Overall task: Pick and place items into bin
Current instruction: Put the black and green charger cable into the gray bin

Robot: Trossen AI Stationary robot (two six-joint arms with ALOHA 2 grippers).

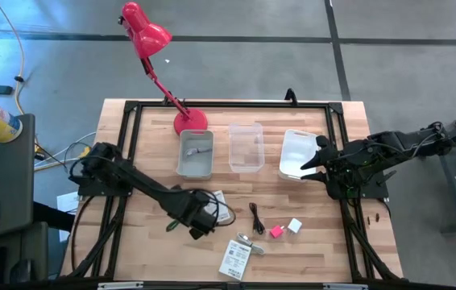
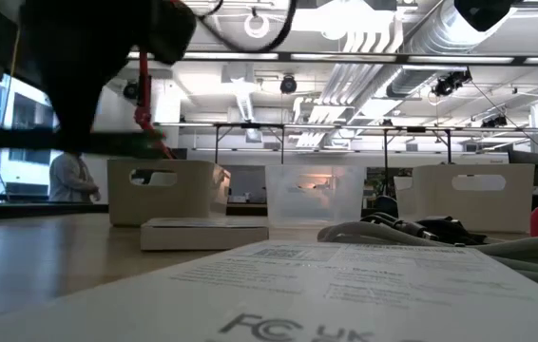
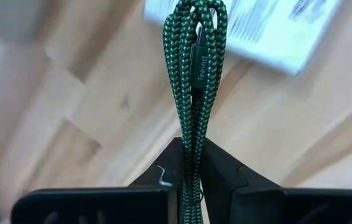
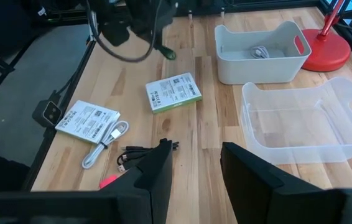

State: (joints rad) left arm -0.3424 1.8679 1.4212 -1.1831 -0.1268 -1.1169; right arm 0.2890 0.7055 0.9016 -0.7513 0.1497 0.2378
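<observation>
My left gripper (image 1: 198, 222) hangs over the near left part of the table, shut on a folded bundle of green braided cable (image 3: 194, 68). Beside it lies a white printed box (image 4: 173, 92). Nearer the table's front, a white card (image 1: 236, 256) has a grey cable (image 4: 104, 140) on it. A black cable (image 1: 257, 216), a pink cube (image 1: 276, 232) and a white cube (image 1: 295, 225) rest flat on the wood. My right gripper (image 4: 194, 162) is open and raised at the table's right side, holding nothing. My left gripper pinches several strands of the green cable bundle (image 3: 193, 134) together between its two fingers. The fingers come from above and point down. The bundle sticks out sideways from them, and its looped end (image 3: 196, 9) is clear of the table.
Three bins stand in a row at the back: a grey bin (image 1: 195, 153) with a cable in it, a clear bin (image 1: 246, 147) and a white bin (image 1: 300, 153). A red desk lamp (image 1: 151, 40) stands at the back left. Bare wood lies at the near left.
</observation>
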